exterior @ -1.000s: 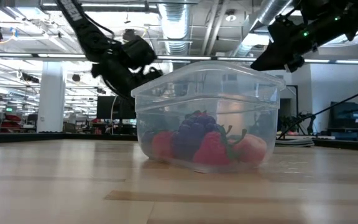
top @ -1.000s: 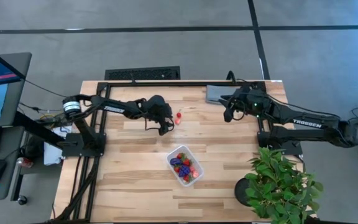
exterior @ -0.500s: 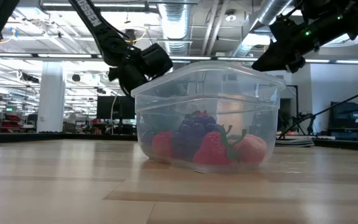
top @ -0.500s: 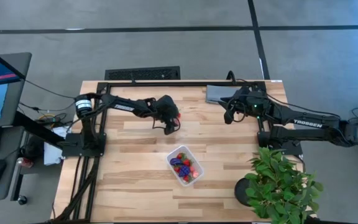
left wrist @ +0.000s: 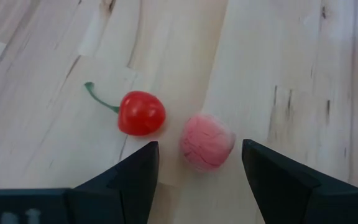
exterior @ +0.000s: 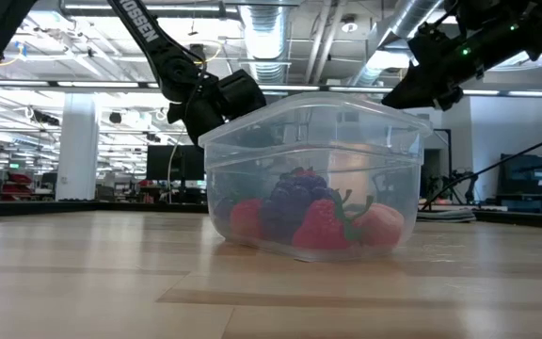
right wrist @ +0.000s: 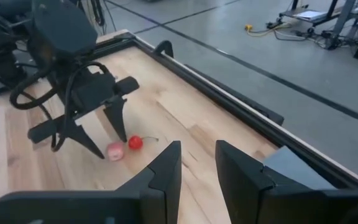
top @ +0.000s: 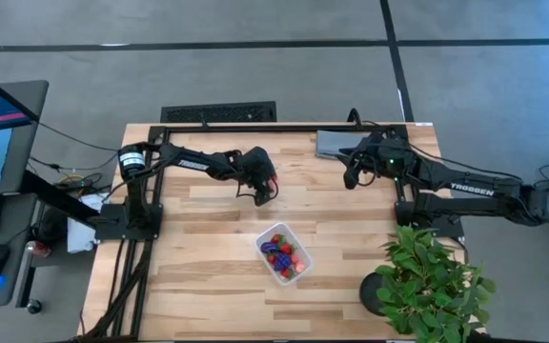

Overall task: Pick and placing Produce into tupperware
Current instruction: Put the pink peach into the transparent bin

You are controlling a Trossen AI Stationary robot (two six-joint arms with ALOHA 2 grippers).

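Observation:
Two loose pieces of produce lie on the wooden table: a pink piece [left wrist: 207, 142] and a red cherry-like piece [left wrist: 141, 112] with a green stem. My left gripper [left wrist: 199, 168] is open and slants down over them. The pink piece lies between its fingertips, untouched; the red one is just outside one finger. The right wrist view shows the same gripper [right wrist: 107, 134] over both pieces. The clear tupperware [top: 284, 252] stands nearer the table's front, with red and purple produce [exterior: 299, 212] inside. My right gripper [top: 349, 178] hangs partly open above the table's far right.
A folded grey cloth [top: 336, 143] lies at the far edge under the right arm. A green potted plant [top: 427, 281] stands at the near right corner. A black frame rail [right wrist: 229, 102] runs along the table's far edge. Bare wood lies left of the tupperware.
My left gripper has moved toward the table's right edge and sunk lower, tipping further down, until its open fingers stand over the two loose pieces. Its opening has not changed. The produce and the tupperware have kept still.

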